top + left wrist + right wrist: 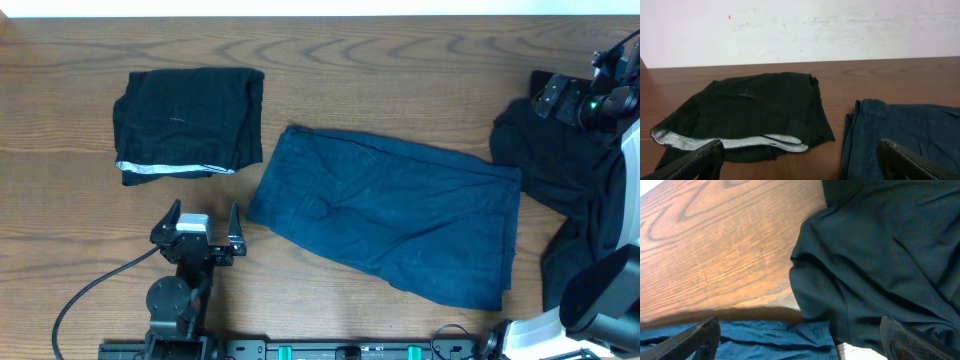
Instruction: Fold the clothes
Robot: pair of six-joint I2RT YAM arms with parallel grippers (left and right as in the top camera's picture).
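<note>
Left gripper (204, 216) hovers at seven o'clock above the wooden table (400, 70), jaws spread wide, nothing between them. The folded black garment (188, 118), white edge strip (170, 168) showing, lies at ten o'clock. The navy shorts (390, 215) lie flat at centre, running toward four o'clock. Right gripper (800, 342), jaws wide and empty, is over the crumpled dark garment (570, 190) at three o'clock.

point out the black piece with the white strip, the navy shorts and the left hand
black piece (190, 115): overhead view, middle of the folded cloth
navy shorts (390, 215): overhead view, centre of the fabric
left hand (204, 211): overhead view, midway between its open fingertips
</note>
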